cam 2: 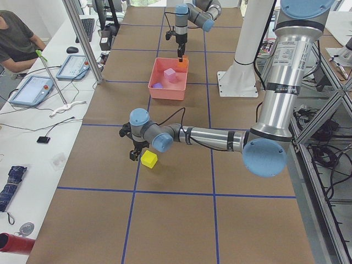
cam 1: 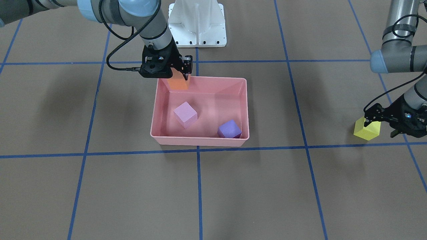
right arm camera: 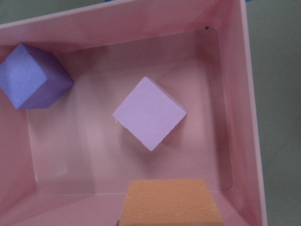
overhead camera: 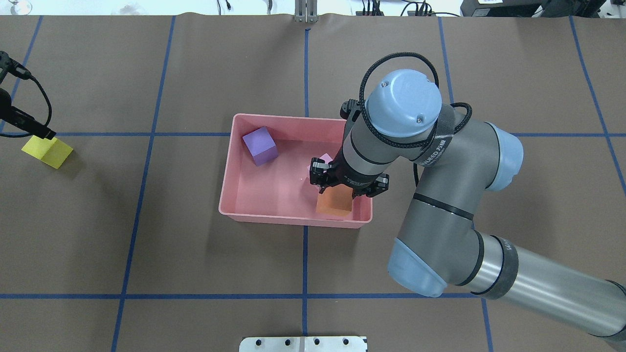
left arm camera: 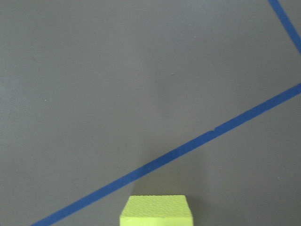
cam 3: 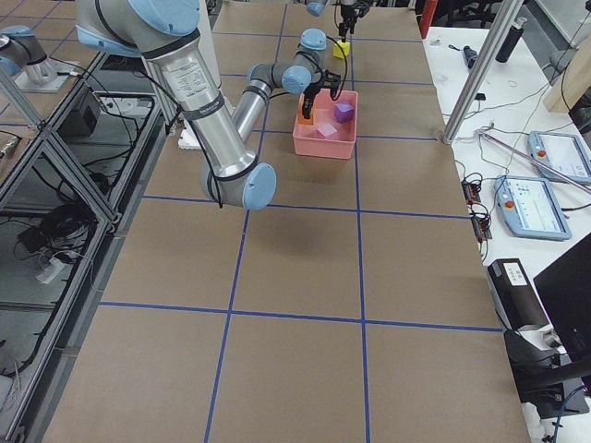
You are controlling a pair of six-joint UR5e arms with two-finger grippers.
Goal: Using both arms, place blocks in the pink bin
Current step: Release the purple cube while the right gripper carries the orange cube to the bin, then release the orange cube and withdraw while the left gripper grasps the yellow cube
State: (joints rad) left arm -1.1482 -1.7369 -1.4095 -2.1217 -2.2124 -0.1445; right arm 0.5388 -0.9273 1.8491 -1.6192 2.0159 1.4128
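Note:
The pink bin (cam 1: 200, 141) sits mid-table, also in the overhead view (overhead camera: 274, 217). The light pink-lilac block (cam 1: 185, 114) and the purple block (cam 1: 229, 129) lie on its floor. My right gripper (cam 1: 178, 76) is shut on the orange block (cam 1: 178, 84) and holds it at rim height inside the bin's robot-side corner. It also shows in the overhead view (overhead camera: 334, 201) and the right wrist view (right arm camera: 169, 202). The yellow block (cam 1: 367, 130) rests on the table far to my left. My left gripper (cam 1: 380, 128) is open, low at the block, with one finger over its top edge.
The white pedestal base (cam 1: 196, 23) stands just behind the bin on the robot's side. Blue tape lines (cam 1: 198, 186) grid the brown table. An operator (cam 2: 16, 38) sits at a side desk with tablets, beyond the table's far edge.

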